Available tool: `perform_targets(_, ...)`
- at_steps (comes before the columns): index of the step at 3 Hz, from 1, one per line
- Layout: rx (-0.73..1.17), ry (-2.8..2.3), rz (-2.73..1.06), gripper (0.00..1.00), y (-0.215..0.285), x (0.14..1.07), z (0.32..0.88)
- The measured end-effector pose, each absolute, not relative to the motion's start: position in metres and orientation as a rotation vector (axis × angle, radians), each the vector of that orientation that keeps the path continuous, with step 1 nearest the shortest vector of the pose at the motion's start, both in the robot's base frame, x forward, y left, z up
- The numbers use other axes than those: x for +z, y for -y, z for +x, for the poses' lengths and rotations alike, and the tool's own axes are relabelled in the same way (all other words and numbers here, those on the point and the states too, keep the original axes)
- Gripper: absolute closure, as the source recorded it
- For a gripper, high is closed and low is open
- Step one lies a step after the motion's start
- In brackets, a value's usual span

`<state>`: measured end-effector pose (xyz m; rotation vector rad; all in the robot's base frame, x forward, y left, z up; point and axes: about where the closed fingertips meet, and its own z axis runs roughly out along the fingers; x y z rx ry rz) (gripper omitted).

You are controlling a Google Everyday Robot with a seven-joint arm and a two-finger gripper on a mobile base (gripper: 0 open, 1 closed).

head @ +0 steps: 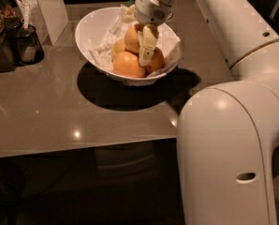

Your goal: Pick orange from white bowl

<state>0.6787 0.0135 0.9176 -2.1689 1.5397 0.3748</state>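
Upper center: the gripper (144, 54) sits inside the white bowl (85, 27), partly hiding the orange (131, 36); I cannot tell its grip.

The white arm (238, 36) rises from a bulky rounded housing (223, 144) at the lower right, runs up along the right side and bends leftward to a round wrist (152, 8) at the top middle, from which the cream gripper (146, 48) points steeply downward.

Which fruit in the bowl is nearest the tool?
The pale golden orange atop the pile; the tool reaches down alongside it. The two deeper-orange fruits lie lower, nearer the camera.
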Motion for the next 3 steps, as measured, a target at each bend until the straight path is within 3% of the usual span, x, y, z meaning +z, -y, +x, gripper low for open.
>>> perform_targets(1,0.375,-1.54,-2.169,0.0,-0.0135,0.9201,0.6786)
perform_targets(3,0.375,-1.54,-2.168,0.41,-0.0134,0.9201,0.6787)
